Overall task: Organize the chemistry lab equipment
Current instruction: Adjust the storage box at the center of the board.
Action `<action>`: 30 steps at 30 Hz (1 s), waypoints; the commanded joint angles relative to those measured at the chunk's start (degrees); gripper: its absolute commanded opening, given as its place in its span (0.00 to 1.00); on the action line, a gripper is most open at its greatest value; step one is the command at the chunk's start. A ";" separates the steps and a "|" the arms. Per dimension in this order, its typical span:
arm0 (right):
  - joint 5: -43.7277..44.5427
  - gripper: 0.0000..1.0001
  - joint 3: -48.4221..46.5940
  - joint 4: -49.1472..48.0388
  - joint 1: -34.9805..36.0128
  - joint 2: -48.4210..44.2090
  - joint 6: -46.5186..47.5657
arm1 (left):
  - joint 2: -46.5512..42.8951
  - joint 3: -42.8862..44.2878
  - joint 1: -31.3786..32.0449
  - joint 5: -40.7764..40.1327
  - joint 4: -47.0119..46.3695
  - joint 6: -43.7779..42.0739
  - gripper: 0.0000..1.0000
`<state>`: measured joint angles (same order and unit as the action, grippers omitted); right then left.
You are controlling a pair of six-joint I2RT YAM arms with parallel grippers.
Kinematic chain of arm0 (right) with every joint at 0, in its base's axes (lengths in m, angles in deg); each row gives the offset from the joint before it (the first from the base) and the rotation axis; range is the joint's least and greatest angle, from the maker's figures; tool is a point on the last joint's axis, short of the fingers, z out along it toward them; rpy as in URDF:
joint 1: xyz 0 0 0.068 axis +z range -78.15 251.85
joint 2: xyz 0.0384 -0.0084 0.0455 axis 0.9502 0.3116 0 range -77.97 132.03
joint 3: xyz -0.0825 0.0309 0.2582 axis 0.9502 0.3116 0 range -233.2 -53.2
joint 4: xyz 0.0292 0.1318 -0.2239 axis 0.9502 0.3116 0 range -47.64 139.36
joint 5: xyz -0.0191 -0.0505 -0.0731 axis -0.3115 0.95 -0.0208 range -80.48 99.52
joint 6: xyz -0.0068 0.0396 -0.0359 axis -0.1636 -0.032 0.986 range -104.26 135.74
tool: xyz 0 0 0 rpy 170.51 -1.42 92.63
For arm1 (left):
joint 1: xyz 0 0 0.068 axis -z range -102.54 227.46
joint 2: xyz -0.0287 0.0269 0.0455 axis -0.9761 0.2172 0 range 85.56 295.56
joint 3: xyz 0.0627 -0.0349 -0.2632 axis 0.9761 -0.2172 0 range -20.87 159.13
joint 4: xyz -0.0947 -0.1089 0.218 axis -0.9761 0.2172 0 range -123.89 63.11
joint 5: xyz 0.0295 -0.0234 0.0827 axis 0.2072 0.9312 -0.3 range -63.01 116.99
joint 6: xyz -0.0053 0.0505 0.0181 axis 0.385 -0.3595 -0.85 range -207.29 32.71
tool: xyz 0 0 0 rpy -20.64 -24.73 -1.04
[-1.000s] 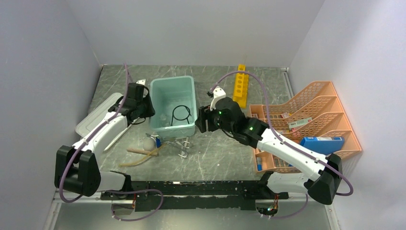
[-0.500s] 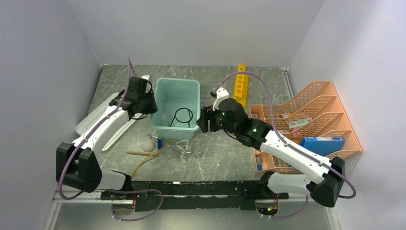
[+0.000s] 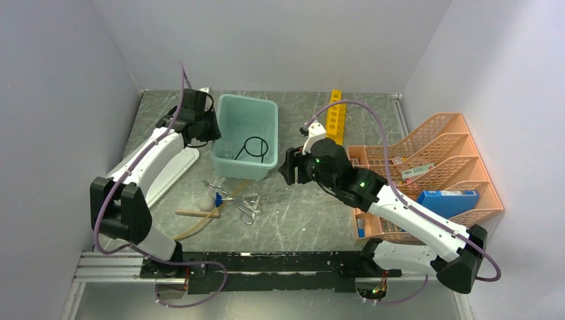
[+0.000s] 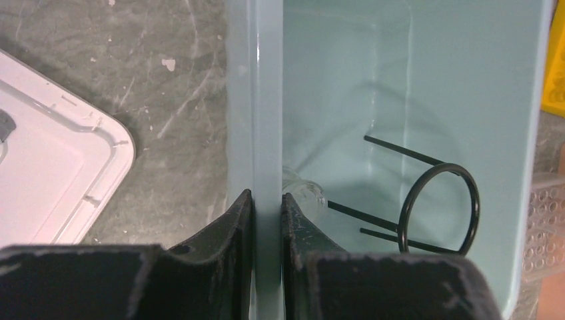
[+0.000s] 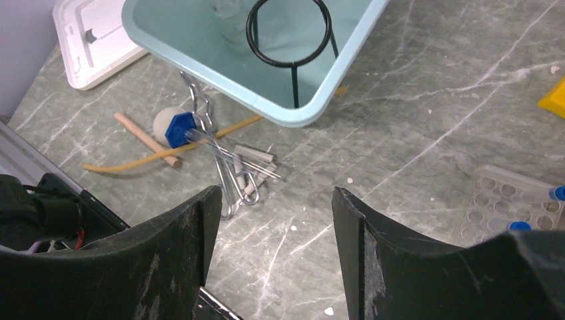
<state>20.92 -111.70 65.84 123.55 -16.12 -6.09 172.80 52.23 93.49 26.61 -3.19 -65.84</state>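
I see the left end effector [image 4: 266, 203] clenched on the tub [image 4: 466, 100] wall, upper centre. The right end effector [image 5: 272, 200] hangs released over the counter [image 5: 433, 100].

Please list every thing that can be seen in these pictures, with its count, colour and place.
tub: one, pale teal, middle of the table.
ring stand: one, black wire, inside the tub.
glass piece: one, clear, inside the tub.
lid: one, grey-white, left of the tub.
test-tube rack: one, yellow, right of the tub.
wire clips: several, silver, in front of the tub.
hose: one, tan, by the clips.
stick: one, wooden, by the hose.
tube: one, clear, blue cap, among the clips.
desk organiser: one, orange mesh, right side.
box: one, blue, in the organiser.
left gripper: black, shut on the tub's left wall.
right gripper: black, open, above the table.
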 commanded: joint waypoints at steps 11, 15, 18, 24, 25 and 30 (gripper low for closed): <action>1.16 0.66 2.12 0.17 -0.24 -0.77 0.58 | 7.60 4.97 -7.67 8.04 -7.29 2.12 0.05; 1.35 0.66 2.33 0.15 -0.26 -0.59 0.80 | 8.54 4.33 -8.30 7.45 -7.43 1.24 0.05; 1.07 0.66 2.51 0.00 -0.23 -0.37 0.59 | 8.49 3.26 -8.38 6.43 -7.77 0.65 0.05; 0.69 0.66 3.00 -0.47 -0.25 0.11 0.18 | 7.78 0.43 -8.39 6.12 -7.74 -0.59 0.05; 0.60 0.66 3.04 -0.51 -0.27 0.12 0.12 | 7.37 -0.48 -8.39 6.10 -7.87 -0.61 0.05; 0.56 0.67 3.30 -0.66 -0.22 0.12 -0.17 | 4.71 -4.25 -8.39 5.67 -8.58 -0.68 0.13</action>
<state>21.29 -109.05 66.19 123.55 -16.06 -5.93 180.30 50.85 85.62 32.27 -10.82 -66.47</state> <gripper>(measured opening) 0.664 0.204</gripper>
